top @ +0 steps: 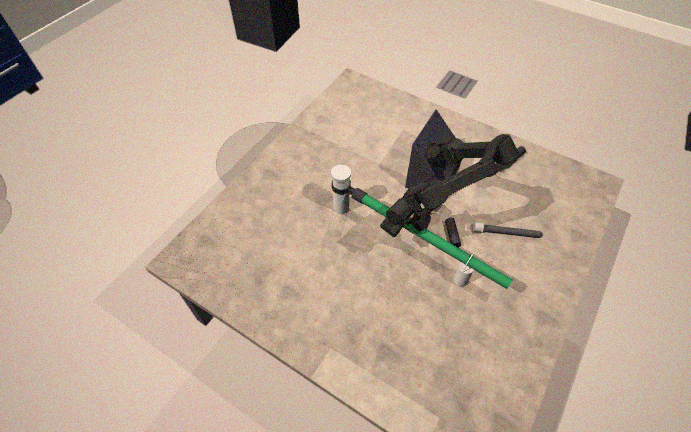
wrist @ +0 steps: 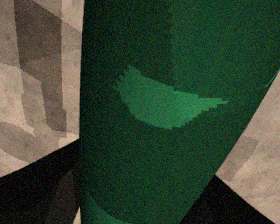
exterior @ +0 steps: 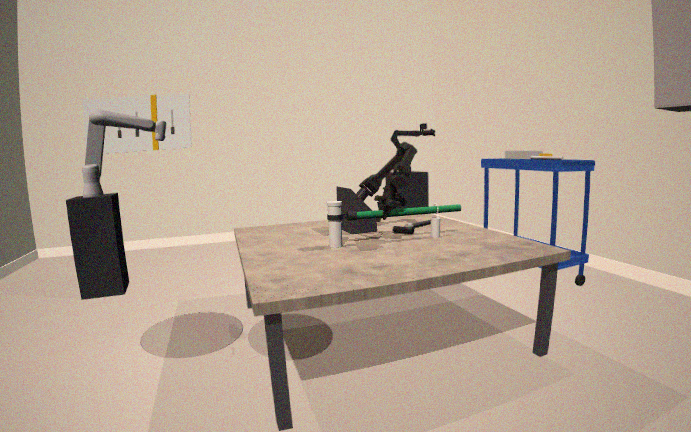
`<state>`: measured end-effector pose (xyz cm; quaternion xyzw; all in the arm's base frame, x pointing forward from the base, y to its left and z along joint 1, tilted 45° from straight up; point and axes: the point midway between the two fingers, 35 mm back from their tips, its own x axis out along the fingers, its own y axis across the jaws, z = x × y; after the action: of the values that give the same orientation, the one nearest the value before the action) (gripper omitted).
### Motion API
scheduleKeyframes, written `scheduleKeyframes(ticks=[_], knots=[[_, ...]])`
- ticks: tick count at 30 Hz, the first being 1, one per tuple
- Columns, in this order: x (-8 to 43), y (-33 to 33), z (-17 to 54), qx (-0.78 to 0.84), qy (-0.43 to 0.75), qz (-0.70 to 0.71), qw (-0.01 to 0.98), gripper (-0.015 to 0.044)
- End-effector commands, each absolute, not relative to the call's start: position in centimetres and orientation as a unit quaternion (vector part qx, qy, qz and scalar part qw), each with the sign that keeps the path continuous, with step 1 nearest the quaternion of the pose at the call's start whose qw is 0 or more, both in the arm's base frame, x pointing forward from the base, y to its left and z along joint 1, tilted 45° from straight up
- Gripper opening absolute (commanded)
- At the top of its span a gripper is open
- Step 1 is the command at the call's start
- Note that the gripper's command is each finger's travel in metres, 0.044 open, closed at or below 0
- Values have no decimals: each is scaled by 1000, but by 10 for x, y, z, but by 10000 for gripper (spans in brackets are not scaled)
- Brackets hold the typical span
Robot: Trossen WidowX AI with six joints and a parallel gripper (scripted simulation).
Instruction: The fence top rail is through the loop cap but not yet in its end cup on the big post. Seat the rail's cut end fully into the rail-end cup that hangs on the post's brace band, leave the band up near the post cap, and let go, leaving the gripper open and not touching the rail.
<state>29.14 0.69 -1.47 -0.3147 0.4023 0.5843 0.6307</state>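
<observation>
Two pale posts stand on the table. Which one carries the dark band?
The taller post, at the green rail's end away from the loop. Its dark band sits just under the white cap; the shorter post has only a wire loop.

Green rail (exterior: 417, 210) level above the table (exterior: 390, 268), gripper (exterior: 386, 213) clamped mid-length, big post (exterior: 334, 224) at its left end.

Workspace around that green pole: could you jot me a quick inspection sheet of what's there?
Surface: mottled table.
Job's things: green rail runs through the loop on the small post; its end meets the dark cup on the big post, band high by the cap.
Clutter: dark cylinder and dark tool behind the rail.
Grippers: gripper jaws clamp the rail.
Cables: nothing seen.
Surroundings: blue cart, grey arm on a pedestal.
</observation>
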Motion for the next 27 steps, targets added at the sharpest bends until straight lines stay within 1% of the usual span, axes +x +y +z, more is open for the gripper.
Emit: scheduleKeyframes(ticks=[1,27], knots=[[292,4,-15,-320,403,582,630,0],[291,3,-17,-316,401,584,631,0]])
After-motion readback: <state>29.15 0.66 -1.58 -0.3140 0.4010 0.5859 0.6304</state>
